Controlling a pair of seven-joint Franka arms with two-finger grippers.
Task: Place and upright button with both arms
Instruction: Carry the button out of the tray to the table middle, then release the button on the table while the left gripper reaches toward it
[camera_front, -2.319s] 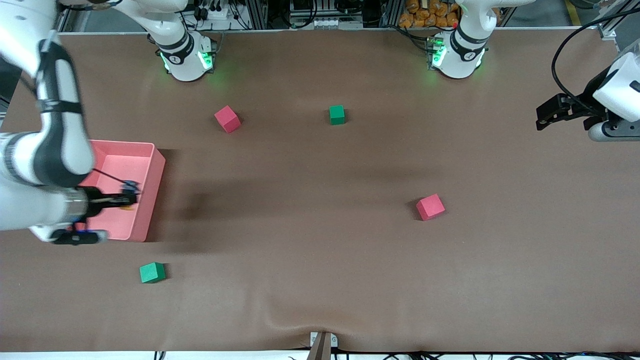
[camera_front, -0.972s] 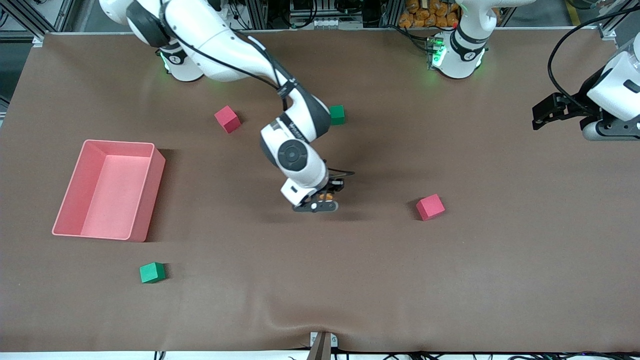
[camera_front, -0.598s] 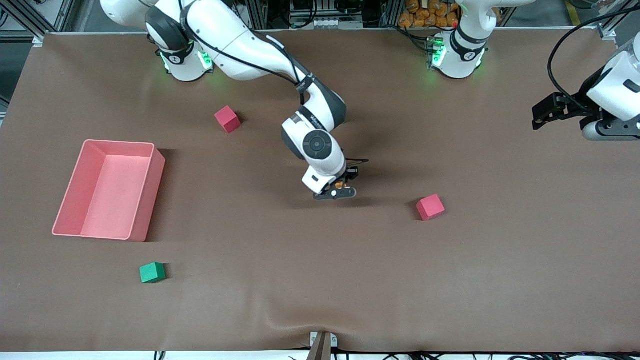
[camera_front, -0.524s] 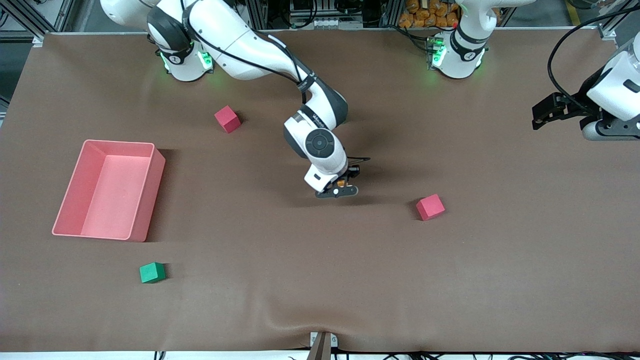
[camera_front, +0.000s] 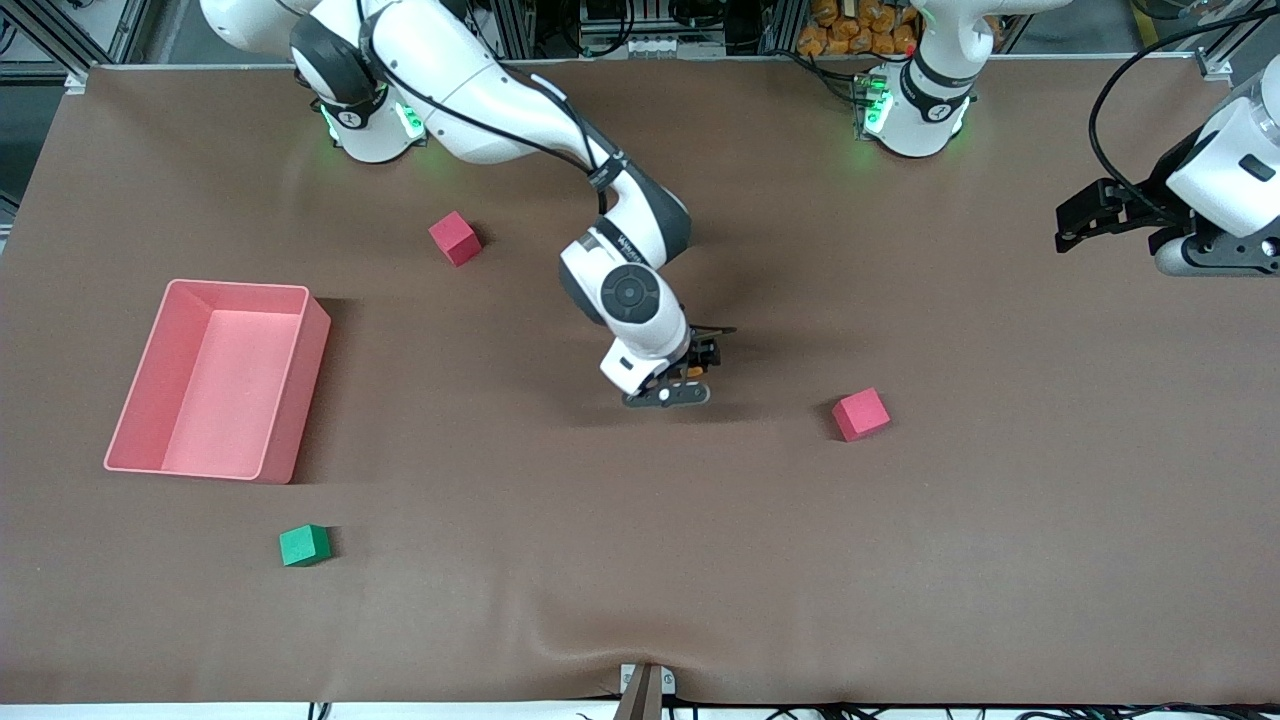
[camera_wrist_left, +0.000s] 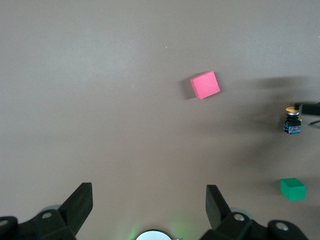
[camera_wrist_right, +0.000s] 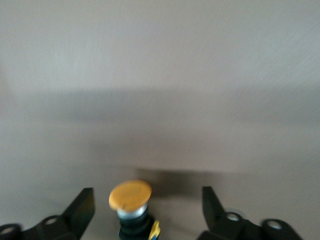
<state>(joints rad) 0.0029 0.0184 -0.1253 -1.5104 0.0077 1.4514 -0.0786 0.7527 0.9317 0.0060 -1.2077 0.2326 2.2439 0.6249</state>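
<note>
Fingers of the right gripper (camera_wrist_right: 145, 207) stand wide apart in the right wrist view, with the button (camera_wrist_right: 131, 201) between them and touching neither; we see its orange cap tilted and its dark body below. Fingers of the left gripper (camera_wrist_left: 150, 202) are likewise spread wide and hold nothing.

We list the remaining items from largest to smallest. The brown desk (camera_front: 640, 560) fills the front view. The right arm (camera_front: 500, 90) reaches from its base at upper left to the centre of the frame, where its gripper (camera_front: 668, 385) sits low over the desk. The left arm (camera_front: 1215, 180) waits at the upper right edge, its gripper (camera_front: 1085, 215) raised over the desk. A pink bin (camera_front: 300, 390) lies at middle left. One red cube (camera_front: 455, 238) lies at upper centre-left and another (camera_front: 860, 414) at right of centre. A green cube (camera_front: 304, 545) lies at lower left. The button (camera_front: 694, 370), smallest of all, shows as an orange speck at the right gripper, at the centre of the frame. In the left wrist view we see it (camera_wrist_left: 292, 120) at the right edge, between the red cube (camera_wrist_left: 204, 84) and a second green cube (camera_wrist_left: 293, 189).
</note>
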